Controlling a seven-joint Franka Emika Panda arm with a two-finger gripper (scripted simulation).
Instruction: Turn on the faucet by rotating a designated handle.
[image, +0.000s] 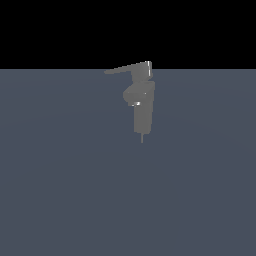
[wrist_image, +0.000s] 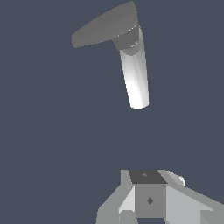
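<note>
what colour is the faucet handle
Plain matte grey, no pattern; the handle shows best in the wrist view.

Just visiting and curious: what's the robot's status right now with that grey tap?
Pincer short of the faucet, touching nothing; open or shut unclear. Handle untouched, pointing toward the exterior view's left. Nothing in the way.

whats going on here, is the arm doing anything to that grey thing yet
Not yet. A grey faucet stands alone on the flat blue-grey floor, its thin handle sticking out toward the exterior view's left. The arm is absent from the exterior view. In the wrist view the gripper sits well short of the handle, touching nothing; whether it is open is unclear.
</note>
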